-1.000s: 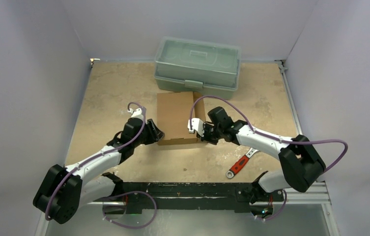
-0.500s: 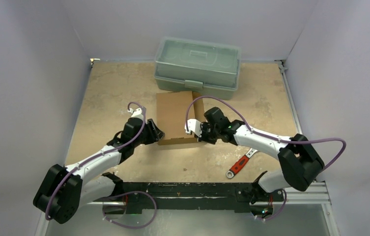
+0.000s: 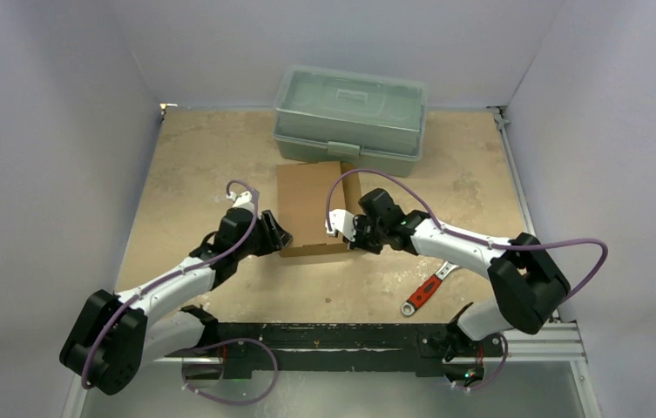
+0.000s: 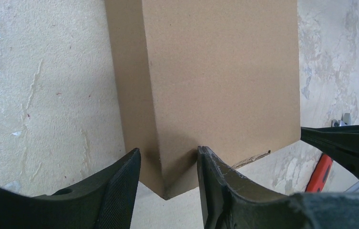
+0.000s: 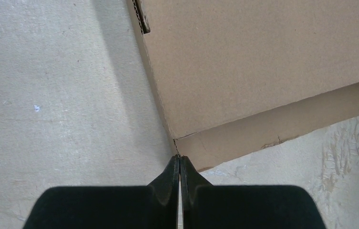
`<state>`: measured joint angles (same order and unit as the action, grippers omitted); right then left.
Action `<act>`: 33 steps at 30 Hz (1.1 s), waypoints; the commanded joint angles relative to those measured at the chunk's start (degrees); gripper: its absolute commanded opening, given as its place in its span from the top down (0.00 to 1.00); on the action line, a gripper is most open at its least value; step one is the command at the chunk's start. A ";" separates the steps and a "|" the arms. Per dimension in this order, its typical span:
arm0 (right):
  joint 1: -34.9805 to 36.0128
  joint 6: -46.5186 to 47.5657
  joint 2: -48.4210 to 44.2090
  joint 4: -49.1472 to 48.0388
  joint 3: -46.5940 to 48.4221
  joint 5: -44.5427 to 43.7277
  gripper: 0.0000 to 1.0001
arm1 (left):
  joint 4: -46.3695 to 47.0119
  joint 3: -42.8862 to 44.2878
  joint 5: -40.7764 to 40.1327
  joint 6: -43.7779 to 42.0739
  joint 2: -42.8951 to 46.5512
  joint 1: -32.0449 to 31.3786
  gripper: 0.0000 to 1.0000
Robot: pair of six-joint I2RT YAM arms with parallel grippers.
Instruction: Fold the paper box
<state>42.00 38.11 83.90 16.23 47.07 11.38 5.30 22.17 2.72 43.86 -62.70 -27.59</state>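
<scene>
The paper box [image 4: 220, 71] lies just ahead: left fingers [image 4: 120, 186] spread astride one corner, right fingers [image 5: 170, 176] pressed together at another. Push inward evenly, lest it skew across the worktop [image 5: 48, 95].

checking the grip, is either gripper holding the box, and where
The right gripper: shut, empty, at the paper box's near right corner. The left gripper straddles the near left corner; whether it pinches cannot be told.

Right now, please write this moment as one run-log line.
paper box: top closed | left gripper: open, astride its near-left corner | right gripper: shut, tips at its near-right corner
</scene>
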 commanded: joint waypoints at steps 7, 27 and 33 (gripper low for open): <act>1.15 0.44 1.09 -0.84 4.89 2.19 1.00 | -2.86 0.82 2.39 -2.15 -2.28 0.17 0.54; -0.41 0.90 -2.54 7.94 6.78 11.15 0.55 | -5.21 1.47 -1.08 -2.07 -0.86 0.17 0.50; -9.01 0.47 -9.67 9.74 6.81 22.14 0.50 | -9.83 3.82 -1.34 -2.52 1.23 0.26 0.36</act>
<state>38.28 39.22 78.76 25.71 53.28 23.90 2.26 23.42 2.46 43.64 -63.05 -27.07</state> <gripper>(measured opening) 0.504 0.592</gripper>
